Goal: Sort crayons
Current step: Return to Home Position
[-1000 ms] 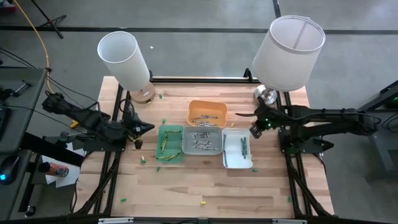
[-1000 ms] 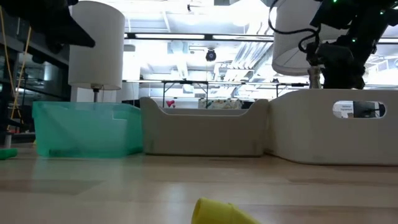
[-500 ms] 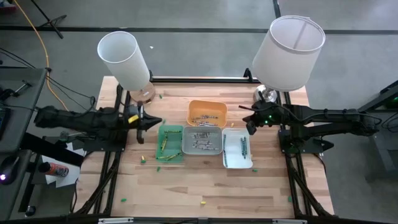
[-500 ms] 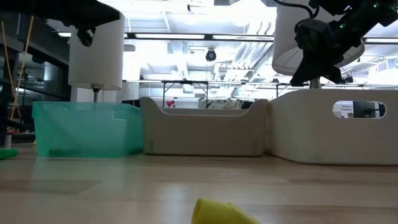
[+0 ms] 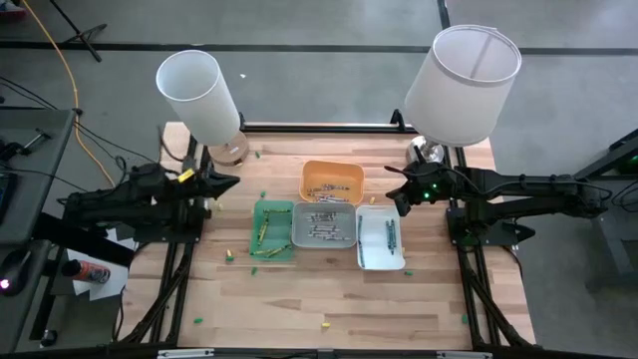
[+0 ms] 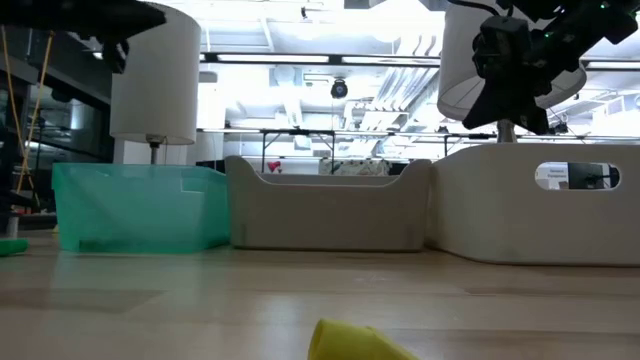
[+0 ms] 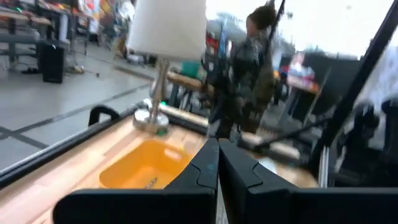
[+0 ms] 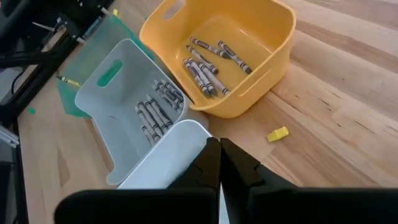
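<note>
Four small trays sit mid-table: green [image 5: 271, 229], grey [image 5: 324, 225], white [image 5: 381, 237] and orange [image 5: 332, 181]. Crayons lie in them, plainly so in the orange tray [image 8: 217, 56] and the grey tray [image 8: 134, 106]. Loose crayons rest on the wood: a green one [image 5: 228, 256], a yellow one [image 5: 324, 323] and a yellow stub [image 8: 277, 133]. My left gripper [image 5: 231, 182] is shut and level, left of the orange tray, with nothing between its fingers [image 7: 217, 163]. My right gripper [image 5: 391, 185] is shut, slanting down over the white tray's far edge [image 8: 180, 146].
Two lamps with white shades stand at the far corners, left [image 5: 199, 95] and right [image 5: 461, 80]. Stray green crayons lie near the front edge [image 5: 198, 320] [image 5: 464, 319] and by the left lamp [image 5: 255, 155]. A yellow crayon [image 6: 345, 340] lies close to the low camera.
My left gripper has swung away from the green tray toward the table's far-left, rising slightly and tipping up to level; it stays shut. My right gripper has risen a little, moved left and tipped its fingers upward, still shut.
</note>
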`<act>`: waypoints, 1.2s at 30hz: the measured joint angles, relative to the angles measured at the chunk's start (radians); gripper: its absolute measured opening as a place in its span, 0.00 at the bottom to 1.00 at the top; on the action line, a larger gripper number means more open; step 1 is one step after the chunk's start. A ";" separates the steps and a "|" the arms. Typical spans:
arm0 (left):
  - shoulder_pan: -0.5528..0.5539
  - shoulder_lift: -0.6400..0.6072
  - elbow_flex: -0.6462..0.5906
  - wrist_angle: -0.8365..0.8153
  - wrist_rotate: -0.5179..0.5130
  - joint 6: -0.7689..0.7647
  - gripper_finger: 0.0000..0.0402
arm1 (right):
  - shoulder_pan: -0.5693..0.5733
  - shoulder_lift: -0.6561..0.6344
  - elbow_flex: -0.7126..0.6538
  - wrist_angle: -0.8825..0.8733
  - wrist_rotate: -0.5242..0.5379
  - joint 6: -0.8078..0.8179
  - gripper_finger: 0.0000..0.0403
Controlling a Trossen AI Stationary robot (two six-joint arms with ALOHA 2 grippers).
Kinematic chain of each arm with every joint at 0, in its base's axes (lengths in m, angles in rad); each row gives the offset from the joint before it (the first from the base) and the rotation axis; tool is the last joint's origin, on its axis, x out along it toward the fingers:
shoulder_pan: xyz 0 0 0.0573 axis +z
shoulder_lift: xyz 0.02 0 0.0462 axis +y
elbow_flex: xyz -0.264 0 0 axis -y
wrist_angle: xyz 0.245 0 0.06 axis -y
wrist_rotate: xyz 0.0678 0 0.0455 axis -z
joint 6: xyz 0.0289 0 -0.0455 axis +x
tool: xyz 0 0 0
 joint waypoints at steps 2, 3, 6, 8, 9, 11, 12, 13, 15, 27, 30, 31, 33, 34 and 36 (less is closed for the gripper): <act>-0.015 -0.054 -0.013 0.007 -0.033 -0.023 0.00 | 0.000 0.000 0.000 0.000 0.005 0.000 0.00; -0.023 -0.081 -0.027 0.016 -0.048 -0.037 0.00 | 0.000 0.000 0.000 0.000 0.006 0.000 0.00; -0.056 -0.127 -0.080 0.121 -0.089 -0.063 0.00 | 0.000 0.000 0.000 0.000 0.007 0.000 0.00; -0.084 -0.132 -0.125 0.196 -0.110 -0.074 0.00 | 0.000 0.000 0.000 0.000 0.007 0.000 0.00; -0.100 -0.130 -0.148 0.229 -0.122 -0.080 0.00 | 0.000 0.000 0.000 0.000 0.007 0.000 0.00; -0.135 -0.115 -0.185 0.298 -0.150 -0.089 0.00 | 0.000 0.000 0.000 0.000 0.007 0.000 0.00; -0.154 -0.110 -0.201 0.324 -0.171 -0.091 0.00 | 0.000 0.000 0.000 0.000 0.007 0.000 0.00; -0.175 -0.105 -0.212 0.334 -0.197 -0.091 0.00 | 0.001 0.000 0.000 0.000 0.006 -0.002 0.00; -0.218 -0.095 -0.214 0.327 -0.251 -0.081 0.00 | 0.001 0.000 0.000 0.000 -0.003 -0.007 0.00; -0.378 -0.102 -0.214 0.324 -0.417 0.078 0.00 | 0.001 0.000 0.000 0.000 -0.018 -0.038 0.00; -0.378 -0.116 -0.232 0.348 -0.358 0.088 0.00 | 0.001 0.000 0.000 0.000 -0.018 -0.035 0.00; -0.378 -0.125 -0.250 0.373 -0.345 0.097 0.00 | 0.001 0.000 0.000 0.000 -0.018 -0.035 0.00; -0.371 -0.143 -0.292 0.447 -0.329 0.125 0.00 | 0.001 0.000 0.000 0.000 -0.018 -0.034 0.00; -0.366 -0.154 -0.311 0.482 -0.327 0.138 0.00 | 0.001 0.000 0.000 0.000 -0.018 -0.032 0.00; -0.353 -0.181 -0.343 0.544 -0.321 0.156 0.00 | 0.001 0.000 0.000 0.000 -0.018 -0.026 0.00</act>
